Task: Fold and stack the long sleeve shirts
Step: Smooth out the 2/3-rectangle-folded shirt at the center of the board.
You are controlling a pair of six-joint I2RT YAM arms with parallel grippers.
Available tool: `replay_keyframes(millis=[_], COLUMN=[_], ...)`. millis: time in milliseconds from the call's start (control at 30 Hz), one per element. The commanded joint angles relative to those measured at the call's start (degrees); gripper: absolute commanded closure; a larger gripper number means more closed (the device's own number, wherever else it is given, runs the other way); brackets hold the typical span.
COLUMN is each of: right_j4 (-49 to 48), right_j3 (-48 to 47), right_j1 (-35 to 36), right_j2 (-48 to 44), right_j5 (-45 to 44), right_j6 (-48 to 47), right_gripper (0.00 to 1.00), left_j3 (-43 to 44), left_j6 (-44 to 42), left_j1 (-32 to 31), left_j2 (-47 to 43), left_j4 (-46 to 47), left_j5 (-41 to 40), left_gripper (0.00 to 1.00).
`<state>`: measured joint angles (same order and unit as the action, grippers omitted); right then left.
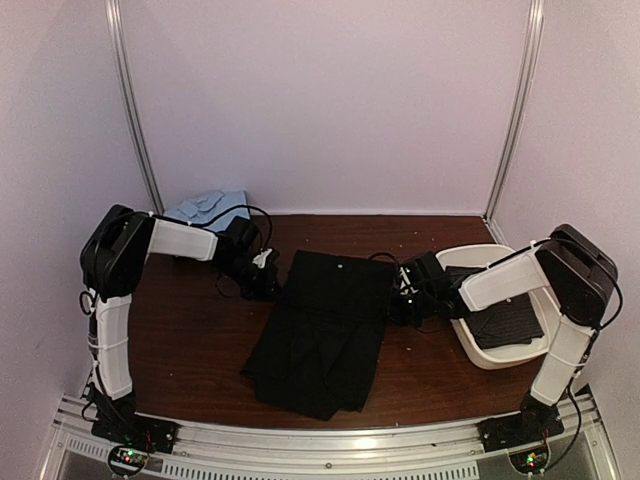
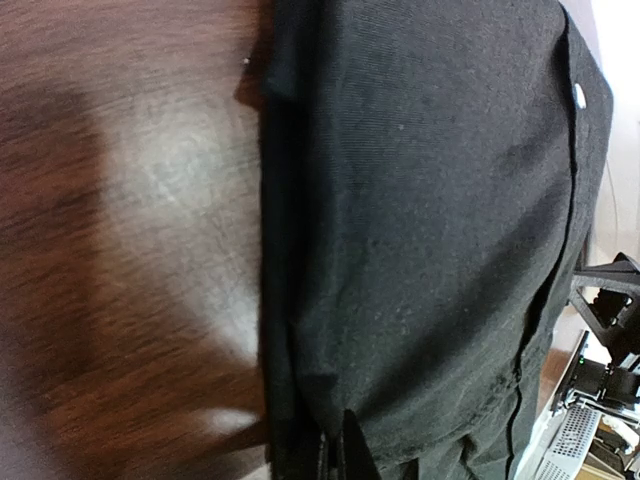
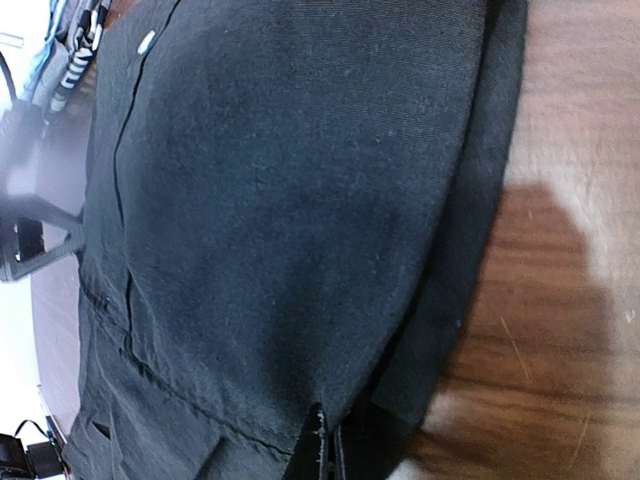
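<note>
A plain black long sleeve shirt (image 1: 325,330) lies on the brown table, folded into a long narrow shape with a small white button (image 1: 341,266) near its far end. My left gripper (image 1: 270,283) is shut on the shirt's left edge near the far end; in the left wrist view (image 2: 338,455) the cloth (image 2: 430,200) bunches between the closed jaws. My right gripper (image 1: 400,292) is shut on the shirt's right edge; the right wrist view (image 3: 330,450) shows the cloth (image 3: 280,180) pinched there. A second dark shirt with fine pale dots (image 1: 505,320) lies folded in a white tray (image 1: 470,340).
A light blue cloth (image 1: 205,208) lies at the back left behind my left arm. The white tray stands at the right under my right arm. Pale walls with metal uprights (image 1: 135,110) close in the table. A metal rail (image 1: 330,440) runs along the near edge.
</note>
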<state>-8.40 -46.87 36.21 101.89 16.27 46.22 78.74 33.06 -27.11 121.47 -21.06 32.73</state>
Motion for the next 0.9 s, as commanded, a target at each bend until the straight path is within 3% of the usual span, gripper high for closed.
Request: replay_keyframes(millis=[0, 133, 267, 400, 533, 867], right_j4=[-0.2, -0.4, 0.0, 3.2, 7.8, 8.6], right_j3=[2.1, 2.5, 3.0, 3.8, 4.8, 14.1], right_j1=[0.5, 1.3, 1.9, 3.6, 8.0, 26.1], right_j2=[-3.4, -3.5, -2.9, -6.8, -12.3, -24.3], right_j5=[-1.0, 0.0, -0.1, -3.0, -6.2, -11.9], right_j6=[-0.6, -0.9, -1.3, -2.7, -2.4, 13.0], right_gripper=[0.99, 0.99, 0.9, 0.76, 0.66, 0.59], left_j3=[1.5, 2.4, 2.6, -0.6, -8.1, -33.3], left_j6=[0.0, 0.7, -0.5, -1.4, -1.4, 5.0], left_j1=[0.3, 1.2, 1.3, 1.3, 0.9, -4.6], left_j2=[1.1, 1.5, 1.2, -3.0, -10.7, -33.6], left_j4=[-0.3, -0.2, -0.7, -1.6, -1.9, -0.3], left_j5=[-5.1, -6.2, -4.6, -5.9, -7.1, -9.0], left_gripper=[1.0, 1.0, 1.0, 0.74, 0.63, 0.6])
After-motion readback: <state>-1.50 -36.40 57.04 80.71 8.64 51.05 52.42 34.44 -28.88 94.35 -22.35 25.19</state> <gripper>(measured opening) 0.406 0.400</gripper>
